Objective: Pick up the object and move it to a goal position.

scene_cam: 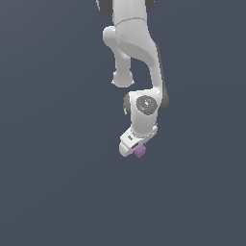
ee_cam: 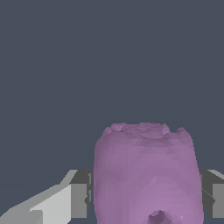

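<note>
The object is a small pinkish-purple lumpy block (scene_cam: 140, 152). In the exterior view it sticks out under the white gripper (scene_cam: 134, 148) at the end of the white arm. In the wrist view the block (ee_cam: 146, 175) fills the space between the two dark finger pads (ee_cam: 81, 199), which press on its two sides. The gripper (ee_cam: 146, 197) is shut on the block. I cannot tell from these views whether the block rests on the ground or hangs above it.
Only a plain dark grey-blue ground (scene_cam: 53, 182) surrounds the arm in both views. The white arm links (scene_cam: 134, 53) rise above the gripper toward the top of the exterior view.
</note>
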{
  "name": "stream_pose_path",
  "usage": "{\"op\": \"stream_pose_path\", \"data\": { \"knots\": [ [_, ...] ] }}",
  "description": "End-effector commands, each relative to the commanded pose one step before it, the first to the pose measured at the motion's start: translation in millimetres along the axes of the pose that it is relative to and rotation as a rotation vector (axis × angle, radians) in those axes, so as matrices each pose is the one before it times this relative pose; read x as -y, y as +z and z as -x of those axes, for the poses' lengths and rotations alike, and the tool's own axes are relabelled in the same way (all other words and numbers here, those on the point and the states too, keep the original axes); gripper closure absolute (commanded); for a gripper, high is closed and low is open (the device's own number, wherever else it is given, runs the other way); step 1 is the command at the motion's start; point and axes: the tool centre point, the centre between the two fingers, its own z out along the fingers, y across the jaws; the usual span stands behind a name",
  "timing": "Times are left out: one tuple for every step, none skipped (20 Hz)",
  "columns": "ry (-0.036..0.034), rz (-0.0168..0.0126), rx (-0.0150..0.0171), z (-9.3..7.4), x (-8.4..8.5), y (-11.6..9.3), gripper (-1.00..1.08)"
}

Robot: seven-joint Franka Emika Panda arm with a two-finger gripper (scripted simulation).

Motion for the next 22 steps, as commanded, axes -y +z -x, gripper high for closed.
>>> {"op": "stream_pose_path", "data": {
  "knots": [
    [-0.00037, -0.00018, -0.00004, -0.21, 0.19, 0.62, 1.08],
    [0.0, 0.0, 0.0, 0.0, 0.0, 0.0, 1.08],
    [0.0, 0.0, 0.0, 0.0, 0.0, 0.0, 1.08],
    [0.0, 0.0, 0.0, 0.0, 0.0, 0.0, 1.08],
    [0.0, 0.0, 0.0, 0.0, 0.0, 0.0, 1.08],
    [0.0, 0.0, 0.0, 0.0, 0.0, 0.0, 1.08],
    [0.0, 0.0, 0.0, 0.0, 0.0, 0.0, 1.08],
    [0.00059, 0.00075, -0.00022, 0.18, -0.45, -0.65, 1.08],
    [0.0, 0.0, 0.0, 0.11, -0.17, -0.3, 1.08],
    [0.0, 0.0, 0.0, 0.33, -0.5, -0.9, 1.08],
    [0.0, 0.0, 0.0, 0.55, -0.83, -1.5, 1.08],
    [0.0, 0.0, 0.0, 0.77, -1.16, -2.11, 1.08],
    [0.0, 0.0, 0.0, 0.99, -1.5, -2.73, 1.08],
    [0.0, 0.0, 0.0, 1.22, -1.85, -3.36, 1.08],
    [0.0, 0.0, 0.0, 1.45, -2.2, -4.01, 1.08],
    [0.0, 0.0, 0.0, 1.68, -2.57, -4.67, 1.08],
    [-0.00043, -0.00022, 0.00007, 1.78, -2.73, -5.25, 1.08],
    [0.0, 0.0, 0.0, 2.16, -3.32, -6.05, 1.08],
    [0.0, 0.0, 0.0, 2.39, -3.67, -6.7, 1.08],
    [0.0, 0.0, 0.0, 2.59, -4.01, -7.31, 1.08],
    [0.0, 0.0, 0.0, 2.78, -4.32, -7.89, 1.08],
    [-0.00032, -0.00033, -0.00016, 2.86, -4.49, -8.4, 1.08]
  ]
}}
